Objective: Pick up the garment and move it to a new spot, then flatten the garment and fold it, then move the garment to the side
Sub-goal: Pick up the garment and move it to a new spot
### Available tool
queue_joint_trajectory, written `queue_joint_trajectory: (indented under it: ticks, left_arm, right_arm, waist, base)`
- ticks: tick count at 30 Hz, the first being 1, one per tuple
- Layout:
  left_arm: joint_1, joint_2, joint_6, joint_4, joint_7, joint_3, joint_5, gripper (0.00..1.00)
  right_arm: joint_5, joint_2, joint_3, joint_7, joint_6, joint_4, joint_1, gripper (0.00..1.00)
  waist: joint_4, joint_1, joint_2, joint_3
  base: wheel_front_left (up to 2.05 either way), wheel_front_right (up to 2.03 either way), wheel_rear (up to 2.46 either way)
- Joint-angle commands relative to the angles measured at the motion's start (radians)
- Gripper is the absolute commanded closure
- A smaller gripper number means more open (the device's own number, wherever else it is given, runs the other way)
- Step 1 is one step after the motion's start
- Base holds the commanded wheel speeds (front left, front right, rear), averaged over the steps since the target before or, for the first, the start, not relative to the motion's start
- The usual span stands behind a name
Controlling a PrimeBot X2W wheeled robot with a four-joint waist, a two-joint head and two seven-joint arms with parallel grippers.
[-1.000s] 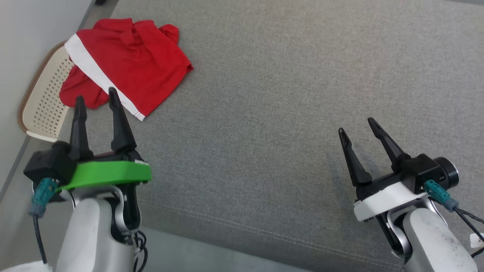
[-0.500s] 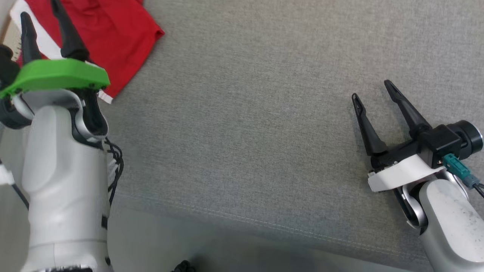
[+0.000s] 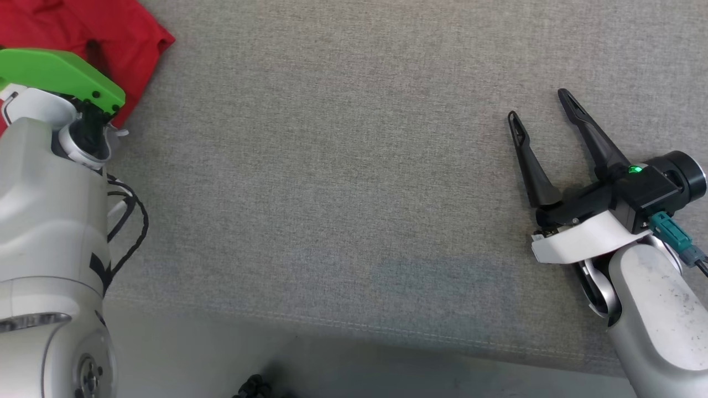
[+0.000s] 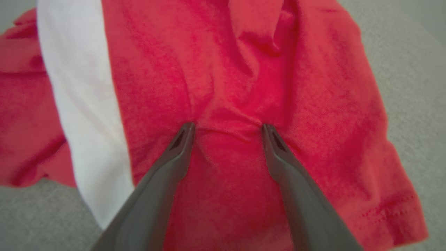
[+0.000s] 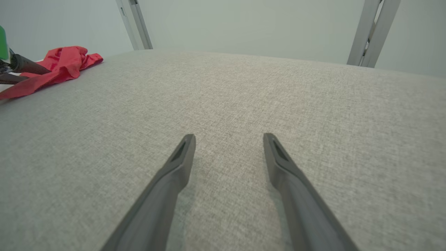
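The garment [image 3: 130, 30] is red with a broad white stripe [image 4: 80, 104] and lies crumpled at the far left of the grey surface; it also lies in the right wrist view [image 5: 62, 64]. My left gripper [image 4: 228, 127] is open, both fingertips pressed down onto the red fabric, which puckers between them. In the head view its green wrist mount [image 3: 55, 72] covers most of the fingers. My right gripper [image 3: 539, 105] is open and low over bare cushion at the right, far from the garment, with nothing between its fingers [image 5: 174, 174].
The grey upholstered surface [image 3: 354, 166] stretches wide between the arms, with a stitched front edge [image 3: 332, 326] and floor below it. Black cables [image 3: 130, 221] hang off my left arm. Two metal frame posts [image 5: 136, 24] [image 5: 376, 31] stand behind the surface.
The head camera has shifted, sliding the picture left and up. My left arm has come down, and its open fingers have gone from above the garment to resting on it. The right gripper stays open.
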Motion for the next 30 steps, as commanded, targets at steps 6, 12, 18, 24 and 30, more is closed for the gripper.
queue_joint_trajectory:
  ticks: [6, 12, 18, 24, 30]
  left_arm:
    - [0.013, -0.006, -0.050, 0.081, 0.149, -0.038, 0.007, 0.00]
    - [0.018, 0.017, -0.067, 0.069, 0.041, -0.055, 0.025, 1.00]
    - [0.023, 0.060, -0.074, 0.029, -0.200, -0.083, 0.070, 1.00]
    - [0.045, 0.083, -0.088, 0.003, -0.323, -0.117, 0.119, 1.00]
    - [0.131, 0.115, -0.073, -0.169, -0.341, -0.134, 0.191, 1.00]
  right_arm:
    - [-0.005, -0.004, -0.005, 0.006, -0.003, 0.044, 0.013, 0.00]
    - [-0.005, 0.009, 0.000, 0.006, -0.003, 0.042, 0.013, 0.00]
    - [0.004, 0.029, 0.010, 0.006, -0.002, 0.049, 0.010, 0.00]
    - [0.015, 0.053, 0.017, 0.005, -0.002, 0.052, 0.012, 0.00]
    - [0.026, 0.091, 0.018, 0.004, -0.002, 0.061, 0.036, 0.00]
  waist:
    - [-0.021, 0.0000, 0.0000, 0.002]
    - [-0.024, 0.0000, 0.0000, -0.003]
    - [-0.035, 0.0000, 0.0000, -0.033]
    - [-0.053, 0.0000, 0.0000, -0.082]
    - [-0.082, 0.0000, 0.0000, -0.169]
  base:
    - [0.00, 0.00, 0.00]
    - [0.00, 0.00, 0.00]
    - [0.00, 0.00, 0.00]
    - [0.00, 0.00, 0.00]
    - [0.00, 0.00, 0.00]
